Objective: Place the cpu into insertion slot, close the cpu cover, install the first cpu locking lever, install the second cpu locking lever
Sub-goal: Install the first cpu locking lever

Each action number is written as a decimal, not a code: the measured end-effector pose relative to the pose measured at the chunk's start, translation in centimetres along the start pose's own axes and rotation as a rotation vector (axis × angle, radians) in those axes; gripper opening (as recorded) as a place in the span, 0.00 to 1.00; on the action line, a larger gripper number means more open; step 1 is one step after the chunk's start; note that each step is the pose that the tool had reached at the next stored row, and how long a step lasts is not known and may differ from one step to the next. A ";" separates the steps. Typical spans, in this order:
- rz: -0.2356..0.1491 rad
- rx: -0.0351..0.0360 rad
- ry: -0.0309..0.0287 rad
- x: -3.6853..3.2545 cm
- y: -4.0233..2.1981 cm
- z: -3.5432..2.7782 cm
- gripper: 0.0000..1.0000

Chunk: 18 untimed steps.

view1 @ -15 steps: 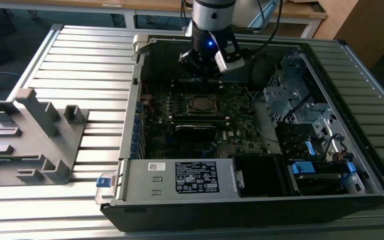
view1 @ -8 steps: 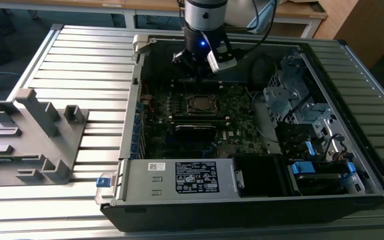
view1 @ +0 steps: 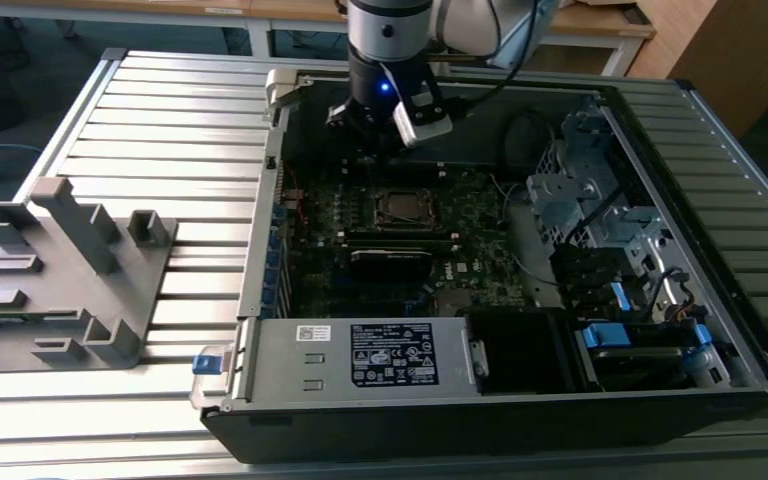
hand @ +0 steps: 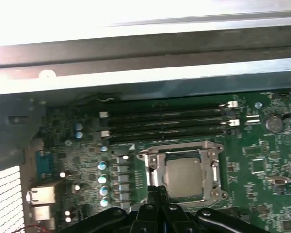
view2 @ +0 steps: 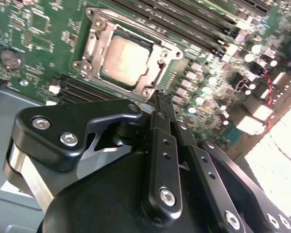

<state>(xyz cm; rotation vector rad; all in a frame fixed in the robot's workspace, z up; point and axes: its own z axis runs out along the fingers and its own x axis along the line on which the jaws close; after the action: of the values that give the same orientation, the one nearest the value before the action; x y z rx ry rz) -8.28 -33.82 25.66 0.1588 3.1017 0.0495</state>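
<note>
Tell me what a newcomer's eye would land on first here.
The open computer case sits mid-table in the exterior view, with the arm reaching into it. In both wrist views the silver cpu lies framed by the lowered cpu cover on the green motherboard, with the black gripper close beside it.

Exterior view looks down from above; both wrist views closely share the cpu [view2: 123, 60] [hand: 184, 177].

The arm [view1: 391, 30] is a silver-grey cylinder with a black band, a small blue light [view1: 384, 88] and a black cable [view1: 518, 55] looping off it. The tool [view2: 163, 97] is matte black: linked bars, silver socket screws [view2: 69, 140], narrow fingers [view2: 164, 119], perhaps a bare metal strip [view2: 20, 170].
</note>
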 end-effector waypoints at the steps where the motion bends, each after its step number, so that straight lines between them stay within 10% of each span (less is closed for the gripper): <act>1: 0.000 0.0001 0.0001 0.20 -0.02 0.01 0.10; 18: 0.000 0.0007 0.0005 0.95 -0.10 0.02 0.10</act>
<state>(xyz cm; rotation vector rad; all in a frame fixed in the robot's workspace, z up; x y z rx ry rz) -9.23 -33.82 25.60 0.1593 3.1022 0.0485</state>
